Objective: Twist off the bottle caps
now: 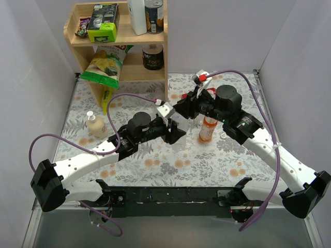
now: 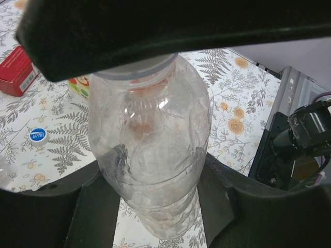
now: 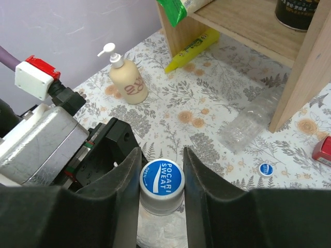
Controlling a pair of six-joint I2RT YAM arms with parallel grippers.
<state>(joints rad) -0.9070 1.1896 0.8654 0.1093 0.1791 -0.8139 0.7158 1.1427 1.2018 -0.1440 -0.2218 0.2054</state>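
My left gripper (image 2: 152,175) clamps the upright clear bottle (image 2: 150,150) from eight o'clock, while my right gripper (image 3: 161,155), reaching from two o'clock, pinches its blue cap (image 3: 162,183)

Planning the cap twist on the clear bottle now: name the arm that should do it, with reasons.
Right. The right gripper flanks the blue cap on both sides, ready to turn it; the left gripper clamps the clear bottle by its body, steadying it.

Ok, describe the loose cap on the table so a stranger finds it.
Find the wooden shelf at the back. A clear bottle lies by its post, and the loose cap sits beside that. Unlike the Pocari Sweat cap, it is on no bottle.
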